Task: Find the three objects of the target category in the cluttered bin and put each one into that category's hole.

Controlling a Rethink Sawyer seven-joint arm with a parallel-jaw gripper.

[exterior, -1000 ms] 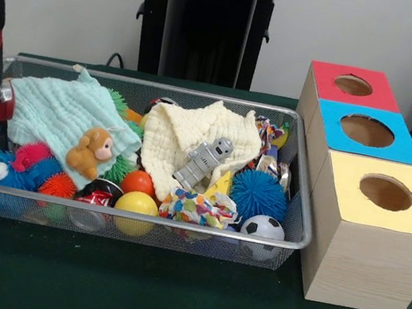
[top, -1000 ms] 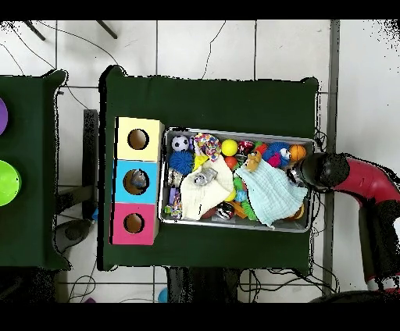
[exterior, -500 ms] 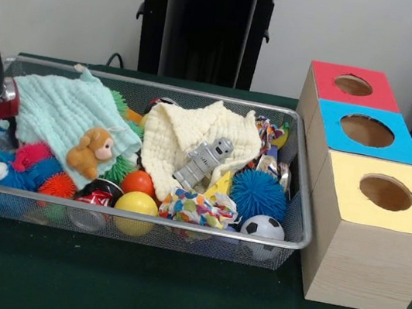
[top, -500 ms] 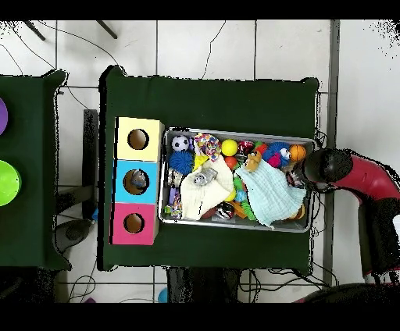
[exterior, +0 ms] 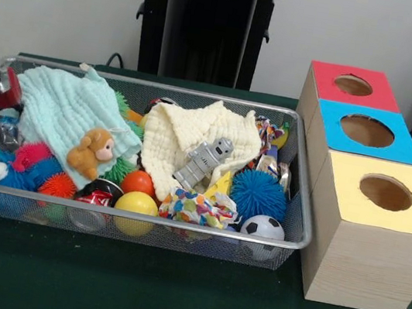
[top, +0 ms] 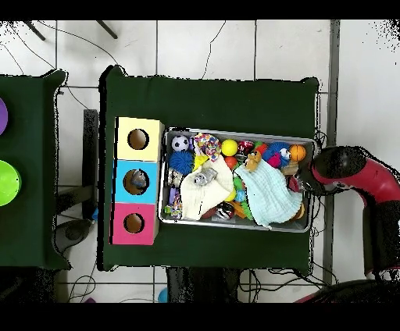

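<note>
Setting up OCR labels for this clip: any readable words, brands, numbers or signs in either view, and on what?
None can be read.
The red and black drink can lying at the wire mesh bin's front has white markings, too blurred to read.
The multicoloured patterned cloth shows only a pattern, no letters.
The three wooden boxes' red, blue and yellow tops carry no labels.

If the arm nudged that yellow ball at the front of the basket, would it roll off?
The yellow ball looks round and smooth, so it would probably roll easily. It likely wouldn't go far: the orange ball and the basket's mesh wall hem it in.
</note>
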